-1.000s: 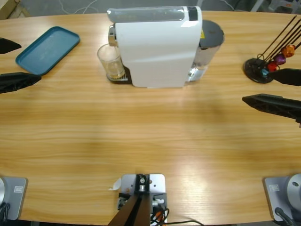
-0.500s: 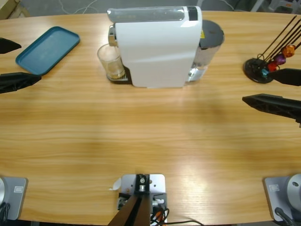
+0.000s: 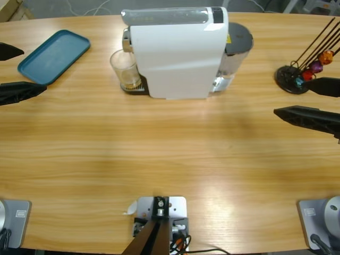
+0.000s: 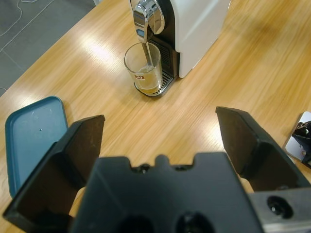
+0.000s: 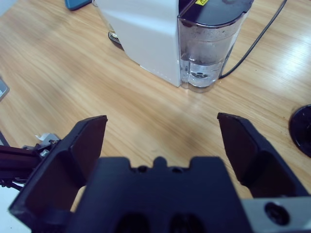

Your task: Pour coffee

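A white coffee machine (image 3: 178, 53) stands at the far middle of the wooden table (image 3: 170, 154). A clear glass tumbler (image 3: 125, 69) sits on the machine's dark drip tray (image 4: 165, 80), directly under the chrome spout (image 4: 146, 17), at the machine's left end. The tumbler holds the coffee (image 4: 148, 83), a shallow amber-brown layer at the bottom; most of the glass above it is unfilled. A thin stream runs from the spout down into the glass in the left wrist view.

At the machine's right end, a transparent water tank (image 5: 210, 46) with a dark lid holds water in its lower part.

A teal tray (image 3: 53, 56) lies at the far left, well apart from the tumbler, with nothing on it. At the far right, a black capsule stand (image 3: 292, 78) carries orange, purple, red and blue capsules on thin rods.

The left gripper (image 3: 11, 71) sits at the left edge, jaws spread wide, gripping nothing, near the tray. The right gripper (image 3: 313, 100) sits at the right edge, jaws likewise spread wide and unloaded, just beside the capsule stand. Both are well apart from the tumbler.
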Controlling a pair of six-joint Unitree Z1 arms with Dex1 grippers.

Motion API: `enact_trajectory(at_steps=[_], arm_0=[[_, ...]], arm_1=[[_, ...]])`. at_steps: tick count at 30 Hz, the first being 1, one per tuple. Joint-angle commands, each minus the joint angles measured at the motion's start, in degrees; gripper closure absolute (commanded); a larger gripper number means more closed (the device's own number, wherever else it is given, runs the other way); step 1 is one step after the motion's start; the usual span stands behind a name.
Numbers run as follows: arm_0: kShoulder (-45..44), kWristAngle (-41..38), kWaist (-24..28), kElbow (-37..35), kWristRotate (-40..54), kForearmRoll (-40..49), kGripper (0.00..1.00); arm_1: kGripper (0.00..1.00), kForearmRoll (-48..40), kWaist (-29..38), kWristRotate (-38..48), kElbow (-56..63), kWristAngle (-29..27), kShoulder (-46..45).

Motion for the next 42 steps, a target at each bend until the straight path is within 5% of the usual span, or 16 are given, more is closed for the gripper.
enact_trajectory(at_steps=[1,34,42], arm_0=[[-1.0,0.3,0.5,1.9,-0.8,1.0,0.000],[-0.8,1.5,0.6,3.3,-0.8,0.7,0.000],[7.6,0.3,0.9,4.5,-0.1,-7.3,0.000]], arm_1=[[0.000,0.4,0.4,0.8,1.4,-0.9,0.7],[0.000,0.4,0.4,0.8,1.5,-0.8,0.5],[0.000,0.2,0.4,0.8,1.4,-0.5,0.5]])
